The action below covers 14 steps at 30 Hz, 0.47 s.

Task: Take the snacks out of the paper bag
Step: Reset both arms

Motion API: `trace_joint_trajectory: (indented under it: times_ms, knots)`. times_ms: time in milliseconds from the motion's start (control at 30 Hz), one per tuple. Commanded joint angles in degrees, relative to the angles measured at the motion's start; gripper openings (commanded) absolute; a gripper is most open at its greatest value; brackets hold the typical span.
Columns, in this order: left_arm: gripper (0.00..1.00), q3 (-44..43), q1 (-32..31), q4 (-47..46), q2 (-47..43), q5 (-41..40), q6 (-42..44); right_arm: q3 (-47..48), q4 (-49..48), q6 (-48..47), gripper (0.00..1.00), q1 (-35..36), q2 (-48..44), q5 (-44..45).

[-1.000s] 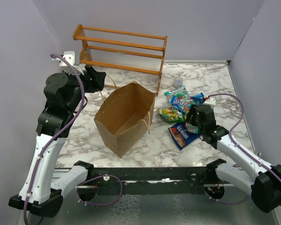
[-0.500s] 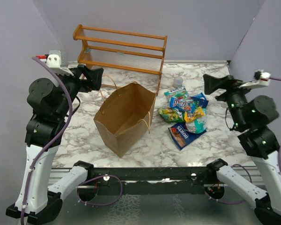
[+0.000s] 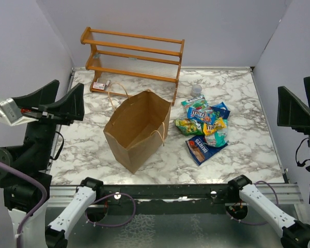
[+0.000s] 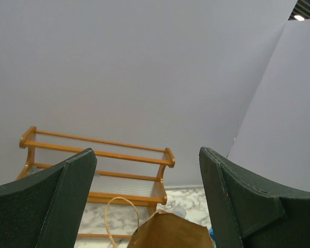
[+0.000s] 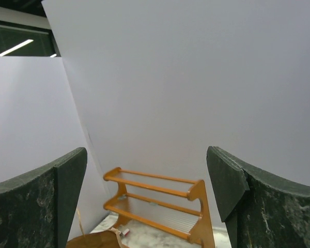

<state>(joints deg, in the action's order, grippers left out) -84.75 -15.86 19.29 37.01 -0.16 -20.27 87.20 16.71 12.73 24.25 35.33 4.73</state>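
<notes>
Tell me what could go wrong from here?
The paper bag's inside is not fully visible in any view, so a snack could remain unnoticed. The bag stands upright with loose loop handles; another reach inside might snag one and tip the bag onto the snack pile beside it.

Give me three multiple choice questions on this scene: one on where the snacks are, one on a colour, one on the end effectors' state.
1. Where are the snacks relative to the bag?
A inside it
B on the table, to its right
C under it

2. The pouch nearest the arm bases is:
A dark blue
B pink
C white

3. The left end effector and right end effector are:
A both open and empty
B both shut on snacks
C one open, one shut

Answers:
1 B, they lie in a pile beside the bag.
2 A, its wrapper is dark blue.
3 A, each wrist view shows a wide gap holding nothing.
</notes>
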Motion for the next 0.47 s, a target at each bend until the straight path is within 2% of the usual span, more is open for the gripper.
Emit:
trace_joint_trajectory:
  times_ms: [0,333,433]
  knots:
    - [0.84,1.71,0.14,-2.45,0.52,-3.91,-1.47,-0.48,-0.43,-1.23,0.99,-0.34,-0.36,-3.49]
    - [0.84,1.76,0.20,-1.06,1.45,-3.47,-1.87,-2.35,-1.03,-1.81,0.99,-0.34,-1.51,-1.73]
    - [0.84,1.95,0.19,-1.20,1.61,-3.30,-2.06,-1.33,0.22,-1.19,0.99,-0.37,-0.18,1.20]
